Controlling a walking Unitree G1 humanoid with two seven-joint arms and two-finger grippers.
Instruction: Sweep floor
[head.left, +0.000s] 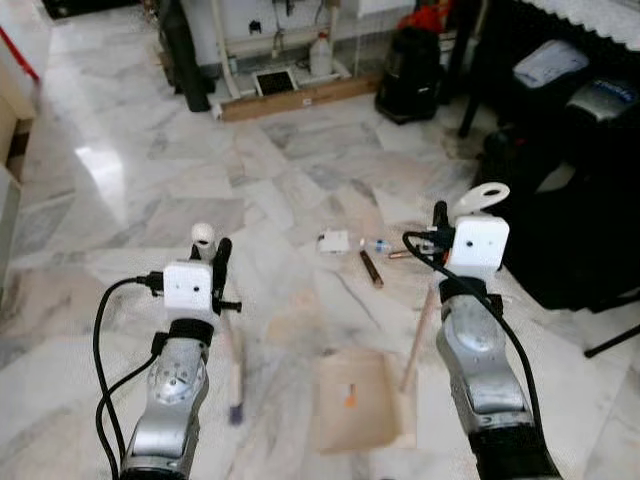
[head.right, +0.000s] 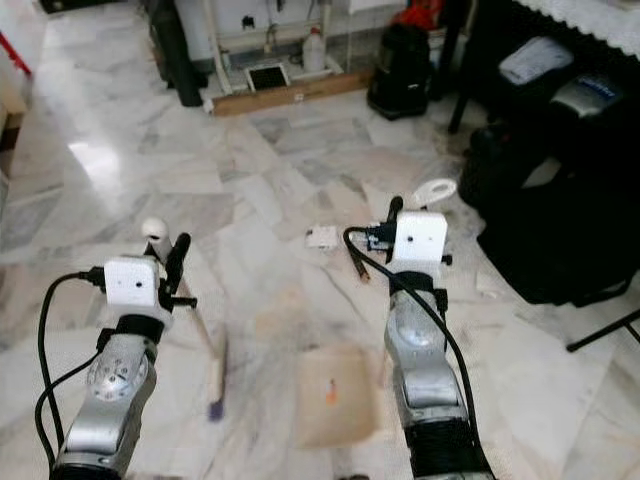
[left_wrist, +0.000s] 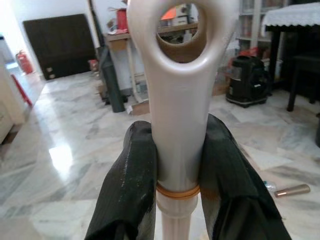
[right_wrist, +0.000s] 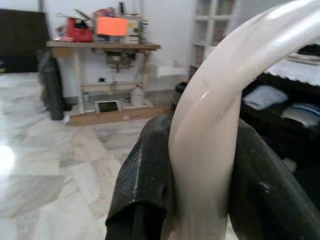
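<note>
My left gripper (head.left: 210, 250) is shut on the cream top of a broom handle (left_wrist: 176, 100), just below its hanging hole. The stick slants down to a small bluish head (head.left: 237, 411) on the marble floor. Over on the other side, my right gripper (head.left: 455, 218) is shut on the looped cream handle (right_wrist: 215, 115) of a long-handled dustpan. Its beige pan (head.left: 362, 402) lies flat on the floor between my arms with an orange scrap (head.left: 349, 399) inside. Beyond the pan lies litter: a white piece (head.left: 334, 241), a small bottle (head.left: 379, 245) and a brown stick (head.left: 371, 268).
Black bags and dark furniture (head.left: 570, 200) crowd the right side, with a thin black leg (head.left: 612, 342) low on the floor. A black appliance (head.left: 410, 62), a white jug (head.left: 321, 55) and a wooden plank (head.left: 300, 98) stand at the back. Open marble floor (head.left: 120, 170) stretches left.
</note>
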